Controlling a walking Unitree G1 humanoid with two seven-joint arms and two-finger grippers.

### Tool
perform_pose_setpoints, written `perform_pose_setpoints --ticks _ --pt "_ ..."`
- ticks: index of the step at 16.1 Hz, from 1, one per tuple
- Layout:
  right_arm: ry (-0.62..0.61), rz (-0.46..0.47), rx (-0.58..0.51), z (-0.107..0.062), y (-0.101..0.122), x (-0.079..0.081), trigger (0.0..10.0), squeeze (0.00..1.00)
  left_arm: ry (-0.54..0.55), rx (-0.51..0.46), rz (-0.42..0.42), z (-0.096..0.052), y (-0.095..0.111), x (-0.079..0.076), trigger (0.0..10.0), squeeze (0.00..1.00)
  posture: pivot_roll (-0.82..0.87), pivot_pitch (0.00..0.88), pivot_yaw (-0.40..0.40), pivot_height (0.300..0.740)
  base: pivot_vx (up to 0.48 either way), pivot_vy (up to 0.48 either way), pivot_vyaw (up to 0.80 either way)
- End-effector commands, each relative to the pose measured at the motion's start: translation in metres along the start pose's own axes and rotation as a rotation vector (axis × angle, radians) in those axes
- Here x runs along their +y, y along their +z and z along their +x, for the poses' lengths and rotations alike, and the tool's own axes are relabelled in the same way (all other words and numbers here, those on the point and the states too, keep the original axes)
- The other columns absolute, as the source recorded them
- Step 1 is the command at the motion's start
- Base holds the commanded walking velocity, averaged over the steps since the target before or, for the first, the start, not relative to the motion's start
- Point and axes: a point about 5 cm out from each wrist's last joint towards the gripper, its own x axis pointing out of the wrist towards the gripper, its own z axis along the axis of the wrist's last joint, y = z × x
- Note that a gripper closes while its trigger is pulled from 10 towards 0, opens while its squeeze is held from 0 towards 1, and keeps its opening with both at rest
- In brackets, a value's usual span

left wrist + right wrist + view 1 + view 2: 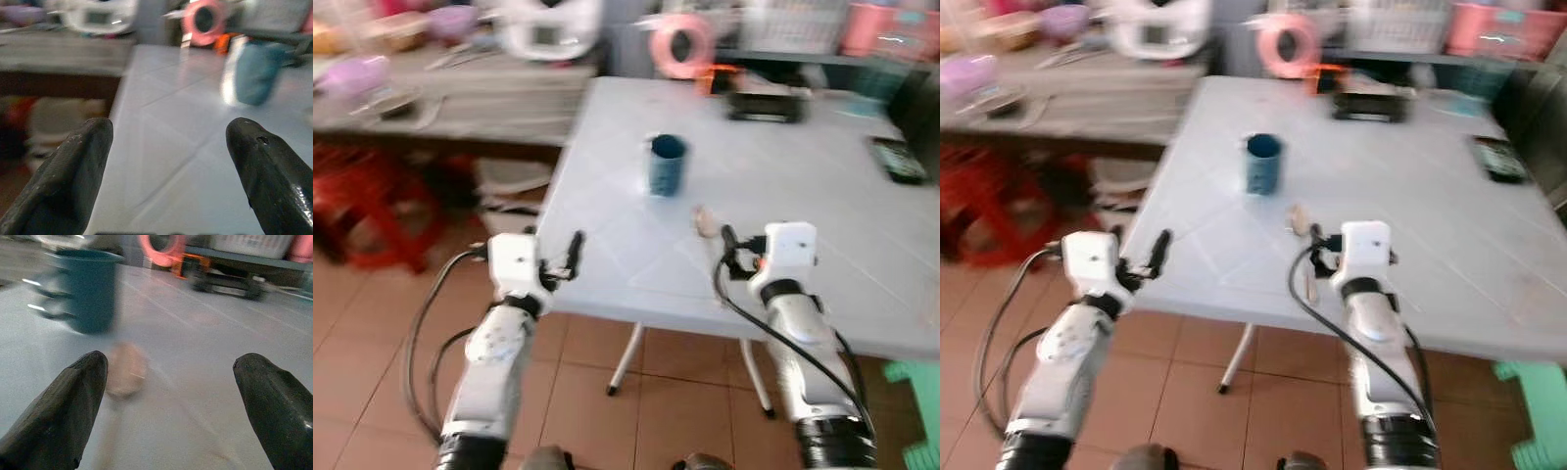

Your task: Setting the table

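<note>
Pale grey-blue square plastic tabletop (822, 196) with both claws raised at its near edge. The right claw (168, 396) stands wide open and empty; a light wooden spoon (124, 369) lies on the tabletop just ahead of it, close by its left finger, and a dark blue cylindrical cup (667, 164) stands upright farther ahead. The left claw (168, 166), also wide open and empty, hangs over the tabletop's left edge, the cup ahead to its right.

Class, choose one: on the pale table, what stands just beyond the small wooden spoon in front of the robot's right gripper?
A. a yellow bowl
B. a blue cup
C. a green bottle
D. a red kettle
B: a blue cup stands upright on the table, beyond the wooden spoon near the right gripper.
</note>
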Motion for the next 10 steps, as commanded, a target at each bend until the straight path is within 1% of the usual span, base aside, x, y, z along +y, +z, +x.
perform_pose_setpoints --ticks 1,3,5,6,7,10 --pt "-0.013 0.01 0.017 0.0 -0.003 -0.002 10.0 0.0 -0.004 -0.022 0.013 0.001 0.009 0.0 10.0 0.0 -0.01 0.0 0.029 0.74 0.0 0.0 0.0" --pt "-0.01 0.011 0.049 0.003 -0.006 -0.003 10.0 0.0 0.01 -0.018 0.029 -0.001 0.011 0.005 10.0 0.0 0.0 0.0 0.035 0.74 0.0 0.0 0.0" --pt "-0.013 -0.007 0.092 0.006 -0.011 -0.005 10.0 0.0 0.013 -0.01 0.037 -0.006 0.012 0.008 10.0 0.0 0.01 0.0 0.038 0.74 0.0 0.0 0.0" --pt "-0.005 -0.013 0.105 0.008 -0.013 -0.005 10.0 0.0 0.013 -0.003 0.043 -0.008 0.012 0.01 10.0 0.0 0.02 0.009 0.043 0.74 0.0 0.0 0.0" --pt "0.017 -0.026 0.156 0.011 -0.019 -0.004 10.0 0.0 0.017 0.009 0.054 -0.012 0.012 0.013 10.0 0.0 0.03 0.027 0.05 0.74 0.0 0.0 0.0" --pt "0.043 -0.037 0.19 0.015 -0.022 -0.003 10.0 0.0 0.02 0.019 0.066 -0.017 0.016 0.017 10.0 0.0 0.04 0.05 0.057 0.74 0.0 0.0 0.0"
